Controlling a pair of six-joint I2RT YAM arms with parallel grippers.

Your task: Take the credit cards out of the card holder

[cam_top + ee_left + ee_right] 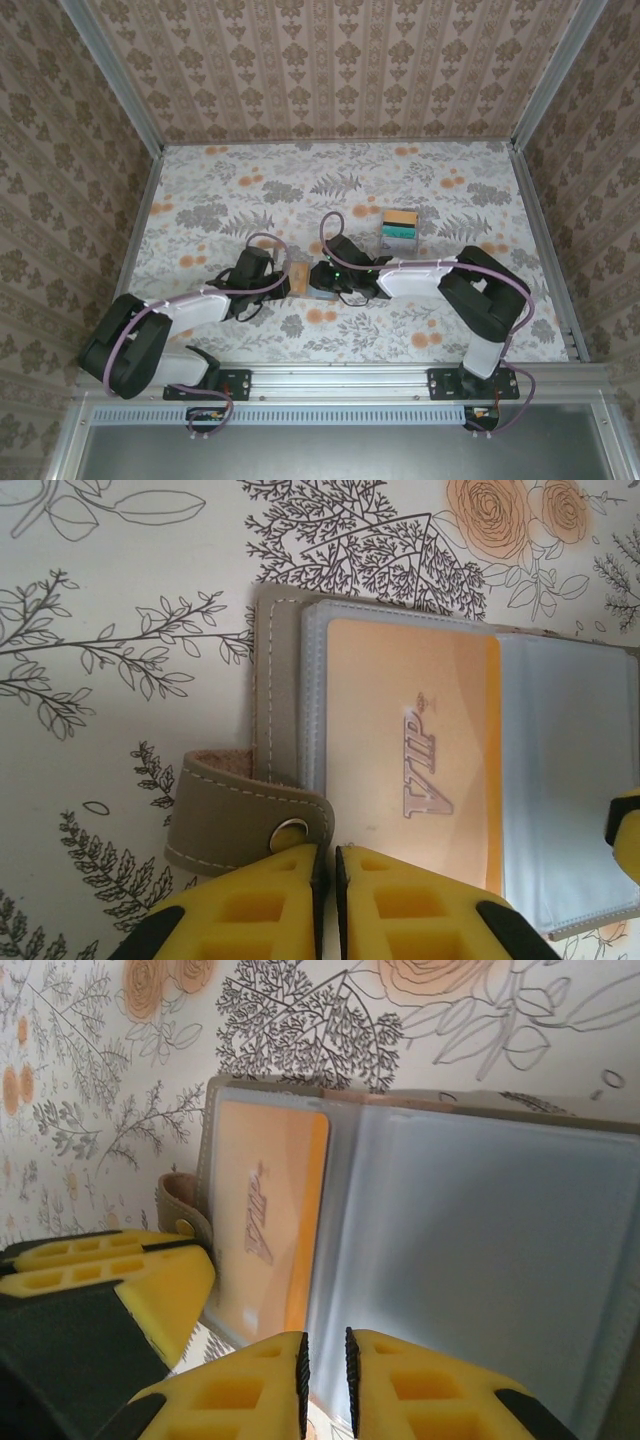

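Overhead, two robot arms reach in from the near edge of a flower-printed worktop [200,200] and meet at its middle. The card holder [318,291] lies open and flat between their wrists, which cover most of it. Only a grey strip and a sliver of orange show there. A clear box [400,228] of stacked coloured cards stands apart from the holder, farther back and to the right. Patterned walls close in the worktop on three sides.

Closer, the left wrist view shows the holder's two bluish-grey panels. One orange card [400,740] marked "VIP" sits in the left panel, under a clear sleeve. The right panel looks empty. A taupe strap [240,815] with a metal snap curls out from the holder's left edge.

The left claw [325,900] sits at the holder's near edge, just beside the strap's snap. Its yellow fingers are almost together, with only a thin slit between them. They overlap the card's near corner in that view. I cannot tell whether they pinch anything.

The right claw [325,1380] sits at the near edge too, close to the fold between the panels. Its fingers are likewise nearly closed. I cannot tell whether a sleeve edge is caught between them. One of its yellow tips shows at the right border of the left wrist view.
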